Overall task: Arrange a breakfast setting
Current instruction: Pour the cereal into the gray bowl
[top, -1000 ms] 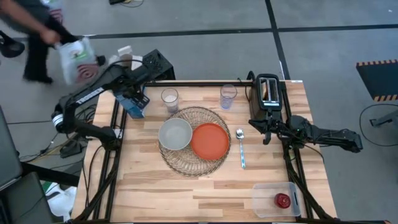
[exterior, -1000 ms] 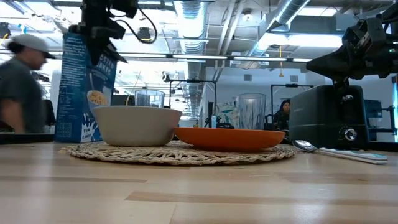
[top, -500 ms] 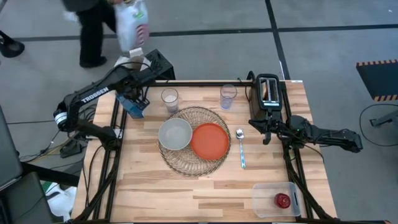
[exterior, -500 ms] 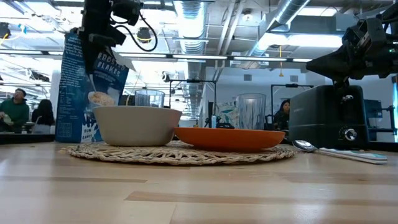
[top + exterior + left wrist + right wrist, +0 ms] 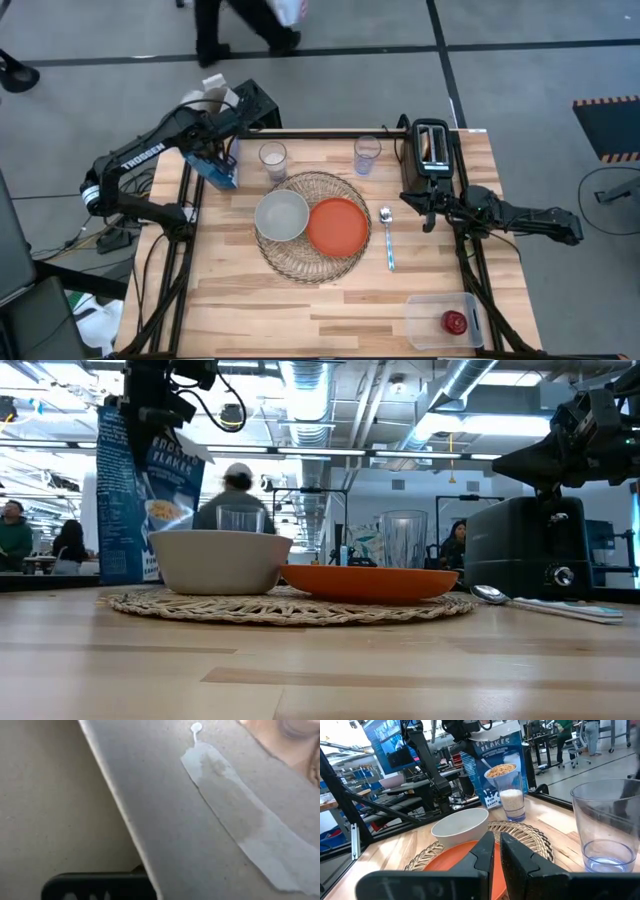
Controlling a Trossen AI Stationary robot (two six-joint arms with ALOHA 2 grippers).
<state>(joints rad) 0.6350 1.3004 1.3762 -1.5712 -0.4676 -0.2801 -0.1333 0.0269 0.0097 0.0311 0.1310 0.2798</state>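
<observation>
Cereal box (image 5: 135, 500) top hidden by left pincer (image 5: 212, 152), bread in toaster

The left gripper (image 5: 215, 150) has just closed on the cereal box (image 5: 218, 169) at the table's far left corner; a person (image 5: 238, 500) is passing behind.

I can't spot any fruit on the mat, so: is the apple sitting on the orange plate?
No, the red apple lies in the clear plastic tub at the table's near right corner, while the orange plate is bare.
</observation>
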